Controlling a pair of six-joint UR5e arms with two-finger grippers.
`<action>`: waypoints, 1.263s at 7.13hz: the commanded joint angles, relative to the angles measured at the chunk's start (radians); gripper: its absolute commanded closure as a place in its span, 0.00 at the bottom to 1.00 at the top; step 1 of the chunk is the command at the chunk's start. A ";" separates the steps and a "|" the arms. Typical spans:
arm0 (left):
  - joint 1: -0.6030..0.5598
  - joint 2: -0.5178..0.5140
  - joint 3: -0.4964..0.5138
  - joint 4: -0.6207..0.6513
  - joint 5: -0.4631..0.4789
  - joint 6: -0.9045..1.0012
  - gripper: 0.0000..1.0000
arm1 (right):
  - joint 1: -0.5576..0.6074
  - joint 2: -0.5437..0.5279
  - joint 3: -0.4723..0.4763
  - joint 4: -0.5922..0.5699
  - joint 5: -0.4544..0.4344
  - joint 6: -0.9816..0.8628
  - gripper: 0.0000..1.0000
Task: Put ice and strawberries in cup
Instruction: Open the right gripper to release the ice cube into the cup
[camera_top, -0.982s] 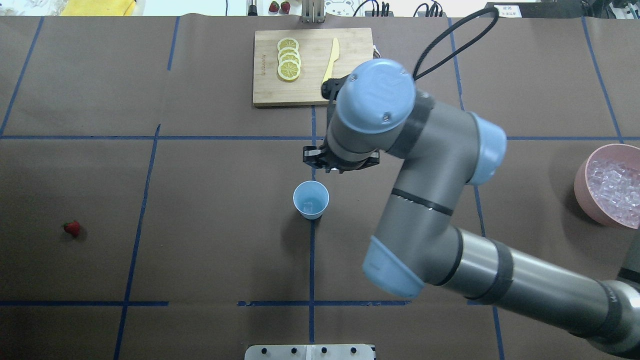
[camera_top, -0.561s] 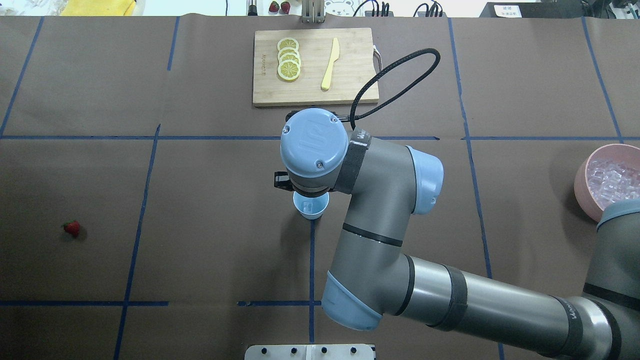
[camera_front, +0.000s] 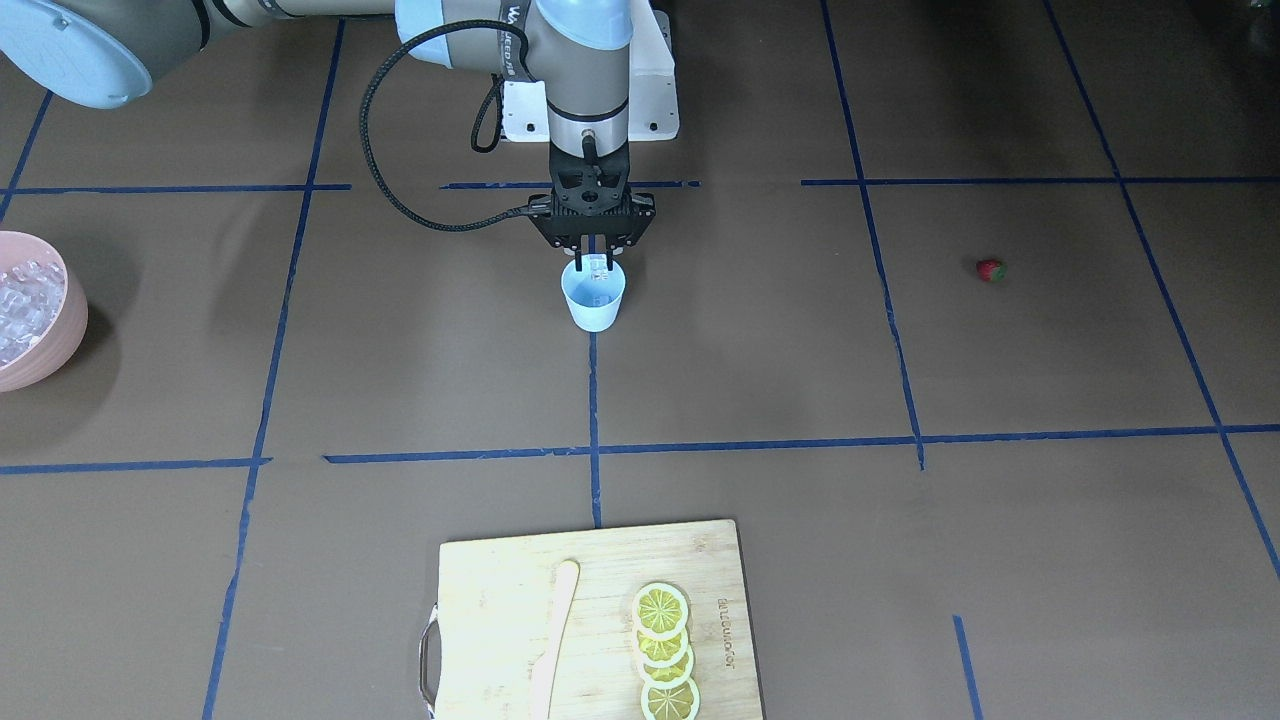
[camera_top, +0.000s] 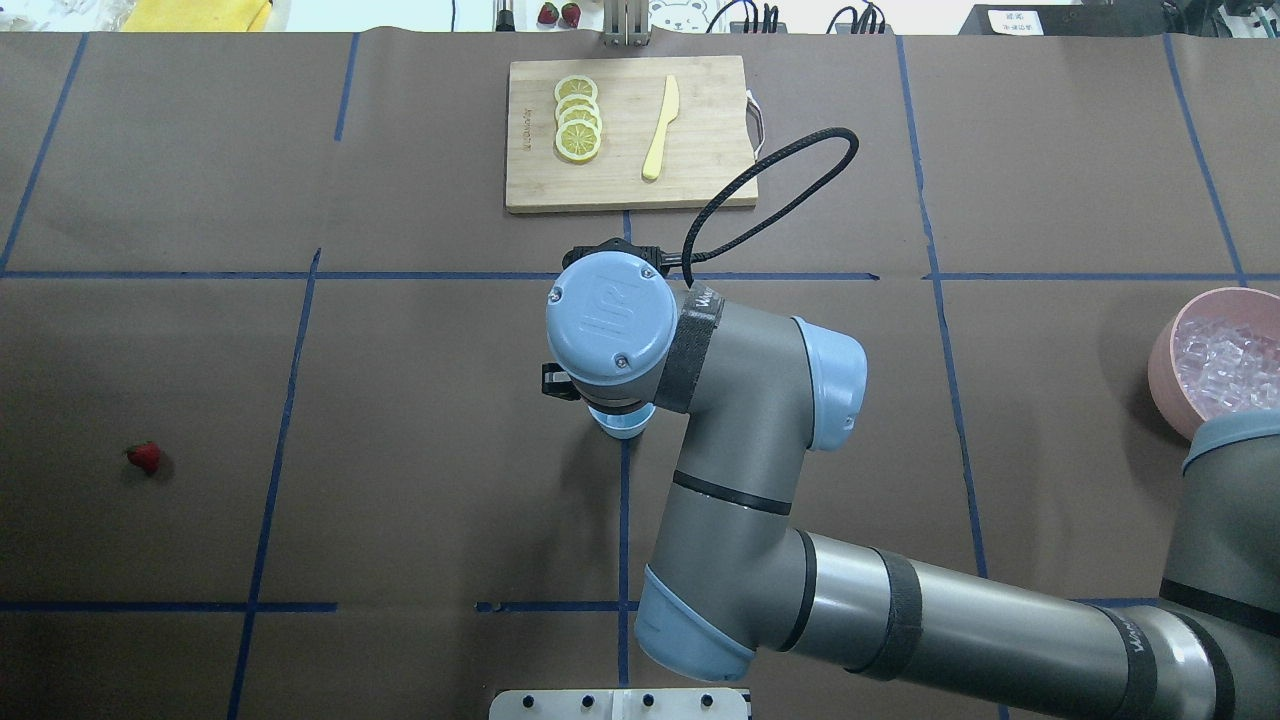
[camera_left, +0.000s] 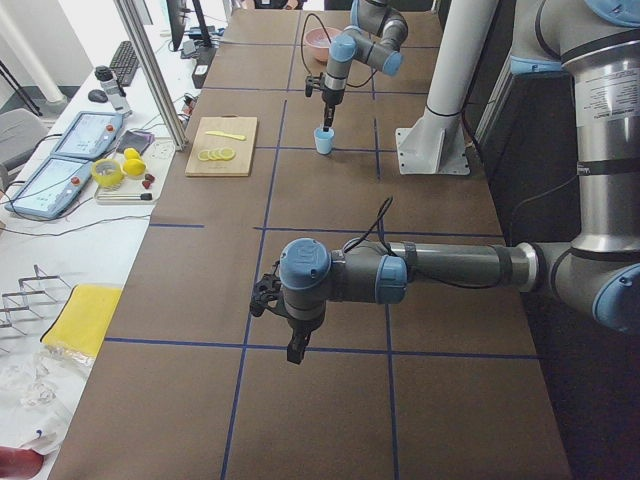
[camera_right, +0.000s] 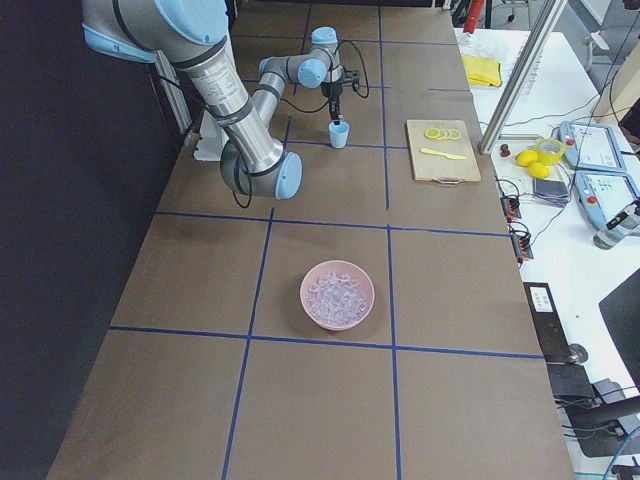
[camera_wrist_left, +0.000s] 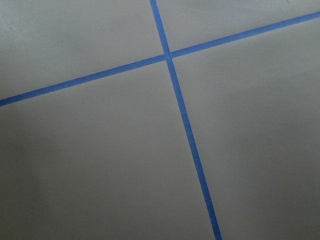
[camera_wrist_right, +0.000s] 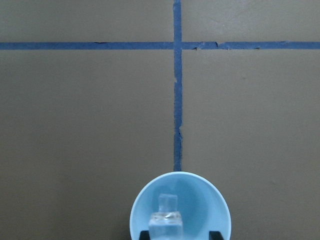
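Ice step: right gripper (camera_front: 596, 262), jaws wider than the ice cube (camera_wrist_right: 166, 227) between them, hangs over the light-blue cup (camera_front: 594, 308) mid-desk; next, probably the jaws opening wider, strawberry (camera_top: 144, 457) lying near the desk's left edge

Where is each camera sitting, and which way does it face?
Front-facing: across the table, facing the robot; right gripper over cup.
Overhead: behind robot, looking forward and down; right arm hides most of cup.
Exterior left: table's left end; left arm near, left gripper.
Exterior right: table's right end; right arm near, pink bowl foremost.
Left wrist: down at a tape cross; no robot parts.
Right wrist: down into the cup; fingertips at bottom edge.
Front-facing and overhead share the strawberry.
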 joint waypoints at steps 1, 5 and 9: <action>0.000 0.000 0.000 -0.002 0.000 0.000 0.00 | -0.001 0.002 0.003 0.001 -0.001 -0.005 0.02; 0.000 0.000 -0.002 -0.002 0.000 0.000 0.00 | 0.056 -0.012 0.024 -0.001 0.038 -0.011 0.02; 0.000 -0.002 -0.002 -0.002 0.000 0.000 0.00 | 0.174 -0.122 0.114 0.005 0.139 -0.159 0.02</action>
